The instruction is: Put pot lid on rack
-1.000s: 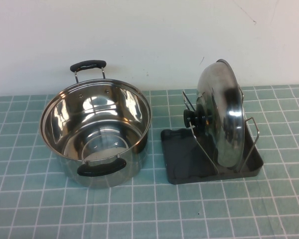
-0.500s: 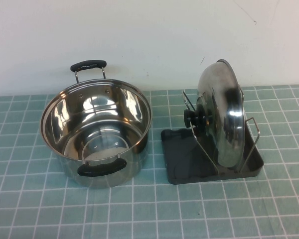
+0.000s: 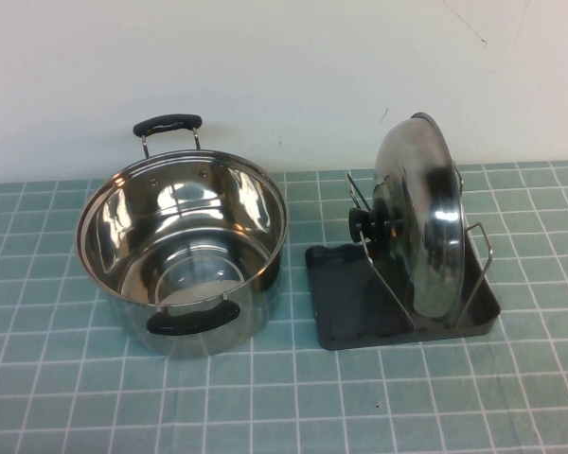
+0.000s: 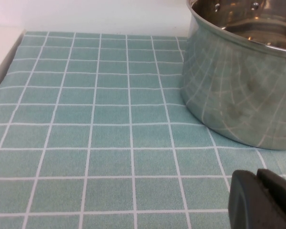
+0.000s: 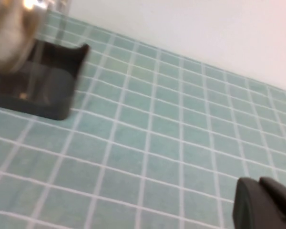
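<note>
The shiny steel pot lid (image 3: 421, 213) with its black knob (image 3: 364, 224) stands on edge between the wire loops of the dark grey rack (image 3: 341, 303), right of centre in the high view. Part of the rack (image 5: 43, 88) and a blurred edge of the lid (image 5: 12, 28) also show in the right wrist view. Neither arm shows in the high view. My left gripper (image 4: 263, 200) is shut and empty, low over the mat beside the pot. My right gripper (image 5: 266, 205) is shut and empty, away from the rack.
The open steel pot (image 3: 182, 248) with two black handles stands left of the rack; its wall (image 4: 243, 90) fills one side of the left wrist view. A green checked mat (image 3: 265, 397) covers the table. A white wall is behind.
</note>
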`<state>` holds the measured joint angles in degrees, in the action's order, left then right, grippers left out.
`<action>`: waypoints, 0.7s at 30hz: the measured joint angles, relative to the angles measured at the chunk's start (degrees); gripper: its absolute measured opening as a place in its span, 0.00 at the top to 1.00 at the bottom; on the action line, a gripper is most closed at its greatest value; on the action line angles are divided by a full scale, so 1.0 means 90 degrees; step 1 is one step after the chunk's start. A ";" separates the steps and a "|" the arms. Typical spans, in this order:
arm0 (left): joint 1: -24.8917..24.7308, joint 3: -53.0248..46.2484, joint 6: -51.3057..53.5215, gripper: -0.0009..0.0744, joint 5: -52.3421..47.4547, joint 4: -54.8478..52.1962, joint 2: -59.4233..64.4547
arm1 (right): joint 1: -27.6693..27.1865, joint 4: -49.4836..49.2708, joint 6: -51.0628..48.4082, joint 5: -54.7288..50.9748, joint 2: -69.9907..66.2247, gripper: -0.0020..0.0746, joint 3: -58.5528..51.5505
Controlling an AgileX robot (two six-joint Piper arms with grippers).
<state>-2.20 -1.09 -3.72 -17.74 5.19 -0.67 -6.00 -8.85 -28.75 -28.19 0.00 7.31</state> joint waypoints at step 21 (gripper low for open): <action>0.0000 0.0000 0.0017 0.99 0.0000 0.0014 -0.0014 | -0.0100 0.0608 0.1249 0.0927 0.0091 0.97 -0.0957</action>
<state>-2.20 -1.09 -3.56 -17.74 5.32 -0.79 -6.90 -3.38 -17.50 -19.84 0.82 -1.31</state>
